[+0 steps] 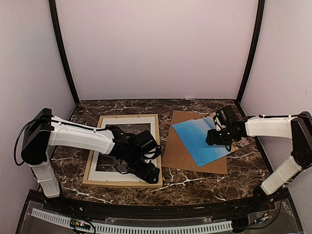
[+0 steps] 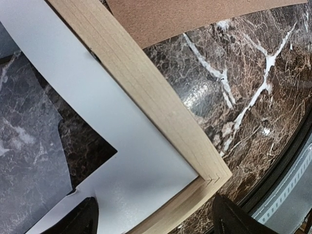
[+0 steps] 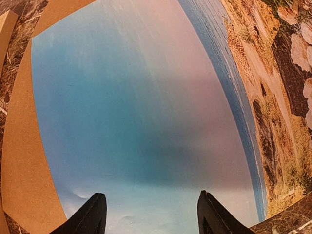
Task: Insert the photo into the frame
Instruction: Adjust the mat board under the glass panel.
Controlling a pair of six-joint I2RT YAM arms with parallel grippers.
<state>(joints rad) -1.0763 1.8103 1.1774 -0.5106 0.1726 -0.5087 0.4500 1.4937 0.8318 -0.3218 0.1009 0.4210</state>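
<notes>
The photo (image 1: 201,140), a beach print with blue sky, lies flat on the brown backing board (image 1: 190,156) right of centre; it fills the right wrist view (image 3: 146,112). My right gripper (image 1: 212,138) is open, just above the photo's sky part (image 3: 151,214), holding nothing. The light wood frame (image 1: 158,146) lies flat at left with a white mat (image 1: 108,171) inside it. My left gripper (image 1: 146,168) is open over the frame's near right corner (image 2: 209,175), one finger over the mat, the other past the frame's outer edge.
The table top (image 1: 204,183) is dark brown marble with white veins. A black rail (image 1: 146,207) runs along its near edge. Pale walls with black corner posts (image 1: 63,53) close in the back and sides.
</notes>
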